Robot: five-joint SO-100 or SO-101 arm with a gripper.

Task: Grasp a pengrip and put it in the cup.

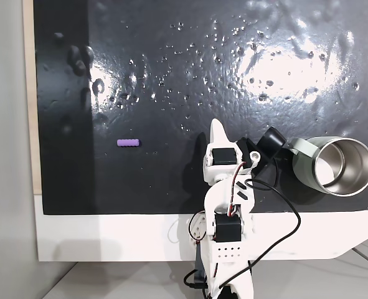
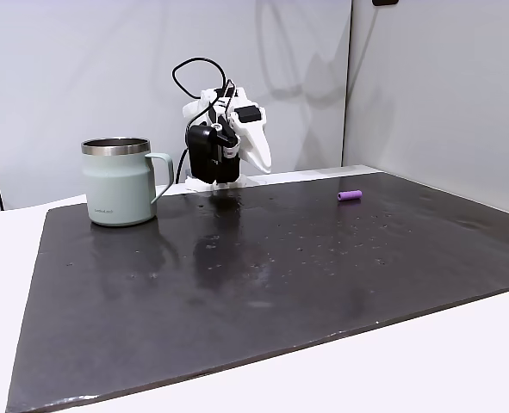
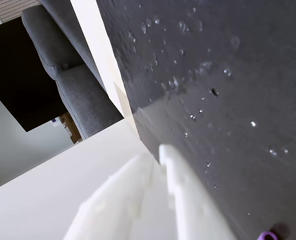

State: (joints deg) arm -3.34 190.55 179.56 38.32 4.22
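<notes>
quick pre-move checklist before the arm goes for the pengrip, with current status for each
1. Pengrip lies free on the dark mat, nothing touching it: ok.
2. End effector carries nothing, fingers together in the wrist view: ok, but must open first.
3. Path across the mat from end effector to pengrip is unobstructed: ok.
4. Cup stands upright, mouth open: ok.
5. Cup stands well apart from the pengrip: ok.
6. Black cable loops near the cup handle; snag risk: cannot tell.
</notes>
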